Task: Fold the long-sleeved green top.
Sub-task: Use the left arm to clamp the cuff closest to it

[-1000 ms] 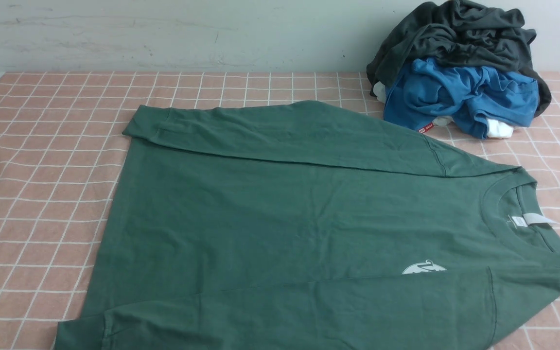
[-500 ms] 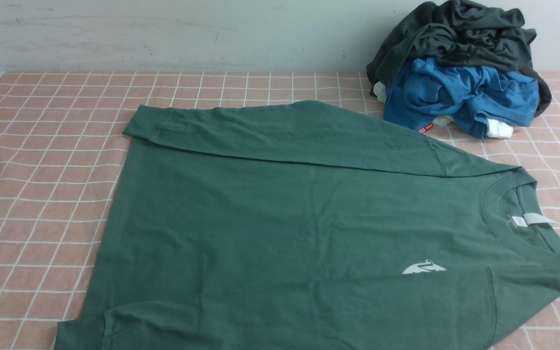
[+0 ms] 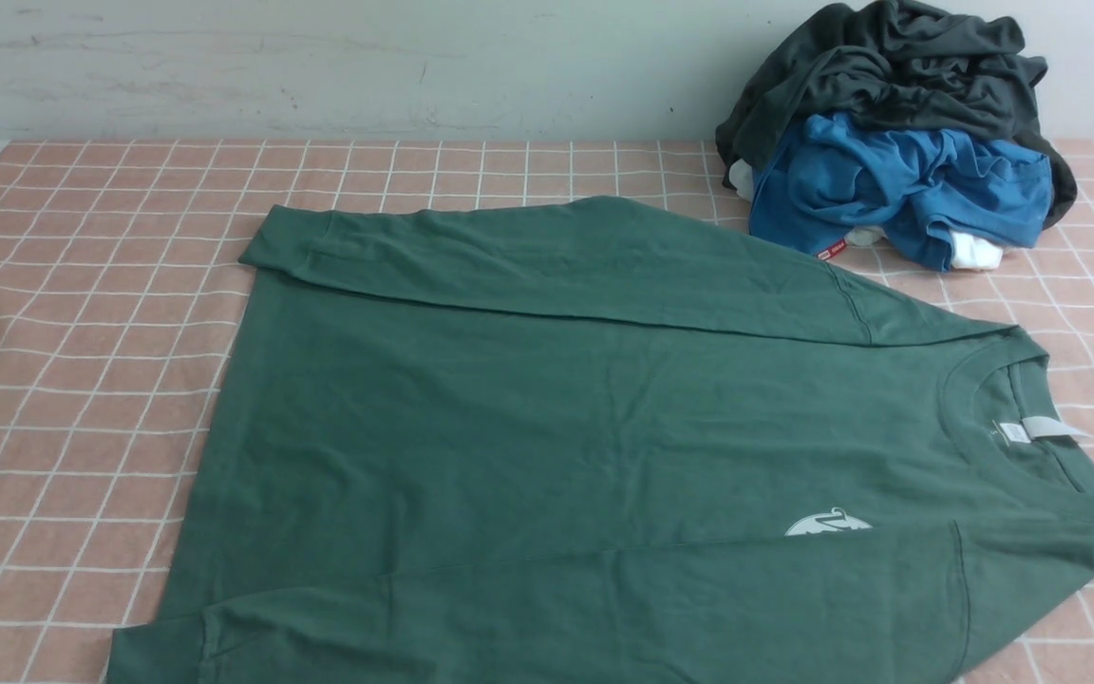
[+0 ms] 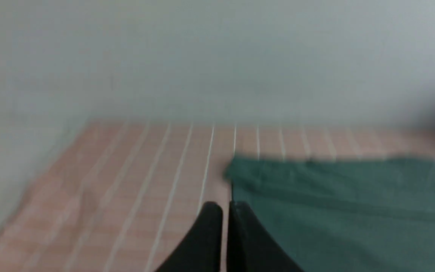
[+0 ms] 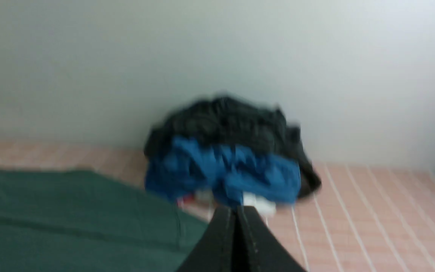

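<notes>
**Top flat on the table, both grippers closed and empty.**

The top (image 3: 547, 427) lies spread from near the far edge of the table (image 3: 82, 285) to its near edge, collar toward the right edge and hem toward the left. Both sleeves are folded in across the body, one along the far side and one along the near side. The label (image 3: 1031, 429) and logo (image 3: 827, 522) face up. The left gripper (image 4: 225, 207) has its fingers pressed together with nothing between them. Its tips show against the top's hem edge in a blurred view, but they are well above the top, not touching it. The right gripper (image 5: 235, 209) is likewise fully closed on nothing. A grey garment (image 3: 889, 66) lies piled on a blue garment (image 3: 898, 180) at the far right corner, just beside the top's far shoulder.
</notes>
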Available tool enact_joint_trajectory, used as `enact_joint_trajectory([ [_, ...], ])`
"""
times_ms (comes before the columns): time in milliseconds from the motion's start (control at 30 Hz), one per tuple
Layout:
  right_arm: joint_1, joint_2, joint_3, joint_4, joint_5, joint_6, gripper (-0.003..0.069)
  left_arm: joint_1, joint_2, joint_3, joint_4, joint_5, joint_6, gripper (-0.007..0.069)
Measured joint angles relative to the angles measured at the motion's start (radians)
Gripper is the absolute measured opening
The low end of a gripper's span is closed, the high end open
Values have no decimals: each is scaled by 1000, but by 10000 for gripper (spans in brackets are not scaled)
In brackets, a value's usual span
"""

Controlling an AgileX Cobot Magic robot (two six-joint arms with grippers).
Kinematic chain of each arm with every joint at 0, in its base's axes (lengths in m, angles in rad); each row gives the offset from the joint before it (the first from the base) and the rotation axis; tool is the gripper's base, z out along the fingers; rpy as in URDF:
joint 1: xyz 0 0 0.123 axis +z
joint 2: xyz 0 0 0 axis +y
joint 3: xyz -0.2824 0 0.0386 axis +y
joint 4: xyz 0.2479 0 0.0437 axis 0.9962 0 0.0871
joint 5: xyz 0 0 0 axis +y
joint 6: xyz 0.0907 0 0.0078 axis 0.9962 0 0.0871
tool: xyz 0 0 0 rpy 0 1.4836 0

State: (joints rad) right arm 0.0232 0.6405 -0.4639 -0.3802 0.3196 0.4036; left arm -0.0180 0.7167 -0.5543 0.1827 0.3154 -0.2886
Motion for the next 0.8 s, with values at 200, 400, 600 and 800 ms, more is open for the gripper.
enact_joint_trajectory([
  [200, 113, 260, -29, 248, 260, -174, -10, -67, 248, 0, -117, 297, 61, 16],
  [400, 262, 599, -161, 581, 346, -532, -10, -35, 504, -41, -192, 334, 104, 20],
  [600, 276, 751, -300, 740, 413, -690, -10, 3, 641, -93, -212, 299, 110, 92],
  [800, 276, 789, -340, 830, 496, -809, -10, 8, 803, -110, -210, 259, 103, 239],
])
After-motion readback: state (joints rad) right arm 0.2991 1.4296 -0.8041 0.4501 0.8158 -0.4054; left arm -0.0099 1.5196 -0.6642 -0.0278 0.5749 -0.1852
